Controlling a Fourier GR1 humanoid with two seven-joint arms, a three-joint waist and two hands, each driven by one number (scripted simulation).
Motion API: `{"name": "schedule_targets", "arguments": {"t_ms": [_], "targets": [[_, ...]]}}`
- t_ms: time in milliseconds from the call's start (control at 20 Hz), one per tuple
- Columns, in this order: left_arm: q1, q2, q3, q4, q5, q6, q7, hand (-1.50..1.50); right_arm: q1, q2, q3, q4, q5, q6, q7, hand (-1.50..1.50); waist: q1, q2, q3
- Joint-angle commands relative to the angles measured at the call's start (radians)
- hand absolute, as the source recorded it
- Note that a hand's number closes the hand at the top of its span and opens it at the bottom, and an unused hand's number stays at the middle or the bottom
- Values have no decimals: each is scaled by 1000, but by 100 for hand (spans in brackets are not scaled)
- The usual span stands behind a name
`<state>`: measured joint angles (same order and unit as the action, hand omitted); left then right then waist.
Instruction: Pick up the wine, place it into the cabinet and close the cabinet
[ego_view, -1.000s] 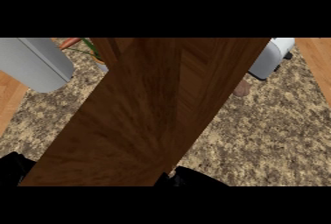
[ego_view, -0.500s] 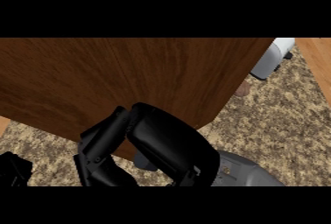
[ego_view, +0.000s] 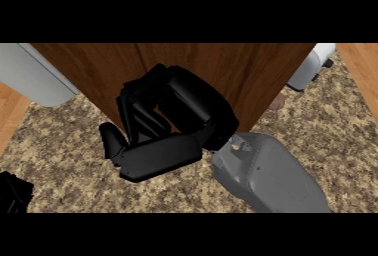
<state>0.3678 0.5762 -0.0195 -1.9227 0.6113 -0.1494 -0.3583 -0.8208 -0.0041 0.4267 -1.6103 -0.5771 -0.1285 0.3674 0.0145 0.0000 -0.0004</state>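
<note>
A brown wooden cabinet door (ego_view: 221, 70) fills the upper middle of the head view. My right hand (ego_view: 159, 157) is in front of its lower edge, the grey forearm (ego_view: 269, 175) coming in from the lower right. Its fingers (ego_view: 181, 95) are bent only loosely and rest against the door's wood, holding nothing. A small black part of my left hand (ego_view: 11, 192) shows at the lower left edge. No wine bottle shows in this view.
The speckled rug (ego_view: 325, 130) spreads below and to the right of the door. A pale grey object (ego_view: 33, 75) stands at the upper left and a white-grey one (ego_view: 314, 65) at the upper right. A small brown item (ego_view: 277, 103) peeks out beside the door's right edge.
My right hand has come up from the lower edge onto the door, with its forearm now showing. The door no longer reaches as far down the view.
</note>
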Motion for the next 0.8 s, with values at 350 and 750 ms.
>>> {"name": "schedule_targets", "arguments": {"t_ms": [350,750], "targets": [[50,-57,43,-32,-58,-64,26,150,-24,4,-99,305,38,129,-137,150,2,1,0],[2,-44,65,-58,-31,-54,99,150,-69,-35,-186,481,62,197,-231,150,13,4,1]]}}
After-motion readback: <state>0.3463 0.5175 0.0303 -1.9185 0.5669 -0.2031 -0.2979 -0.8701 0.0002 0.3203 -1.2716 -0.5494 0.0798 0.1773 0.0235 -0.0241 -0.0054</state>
